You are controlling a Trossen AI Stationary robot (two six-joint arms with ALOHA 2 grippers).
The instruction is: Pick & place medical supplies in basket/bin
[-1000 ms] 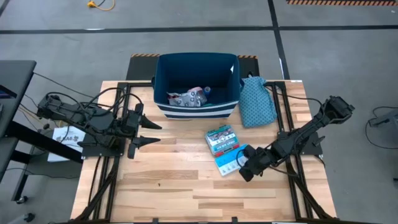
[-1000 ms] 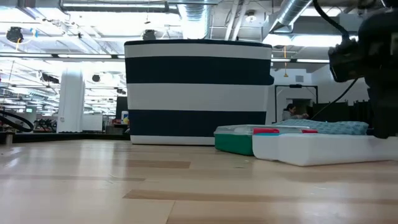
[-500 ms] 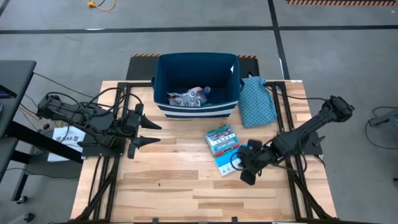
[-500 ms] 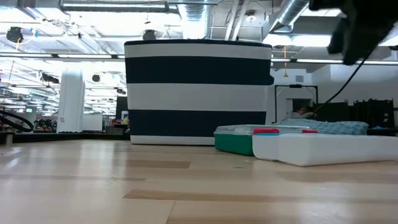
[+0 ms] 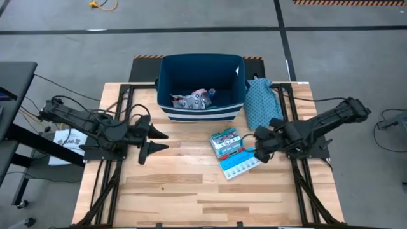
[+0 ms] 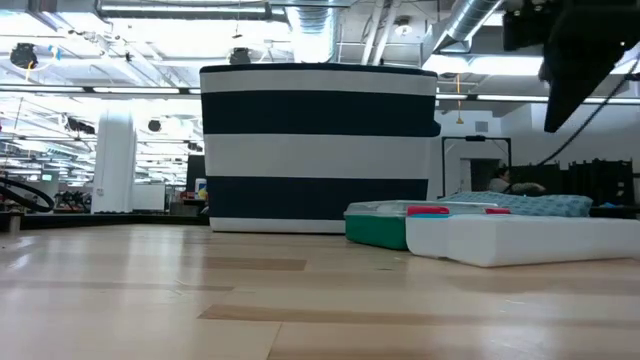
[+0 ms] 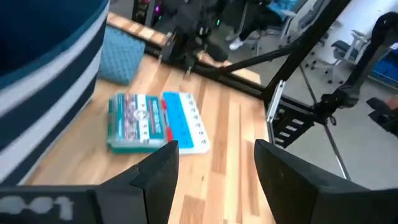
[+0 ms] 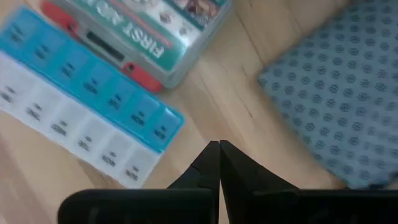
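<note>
The dark navy bin (image 5: 200, 76) with white stripes stands at the table's far middle, and several small supplies (image 5: 194, 99) lie in it. In front of it a teal-and-red box (image 5: 226, 143) lies flat on the wood. A light blue pill organiser (image 5: 240, 163) lies against the box's near side. My right gripper (image 5: 259, 151) hangs shut above the bare wood just right of both; its tips (image 8: 219, 149) point down between the organiser (image 8: 81, 118) and the cloth bag. My left gripper (image 5: 163, 141) is open in the air at the table's left, facing the box (image 7: 138, 121).
A teal patterned cloth bag (image 5: 262, 103) lies to the right of the bin, close behind my right gripper. In the low view the bin (image 6: 318, 150) fills the middle and my right arm (image 6: 580, 50) hangs at the upper right. Bare wood stretches across the near half.
My right gripper has risen off the table beside the organiser's right end, gone toward the far edge and tipped to point down, staying shut. The organiser and box have stayed where they were. My left gripper has sunk a little and rolled, still open.
</note>
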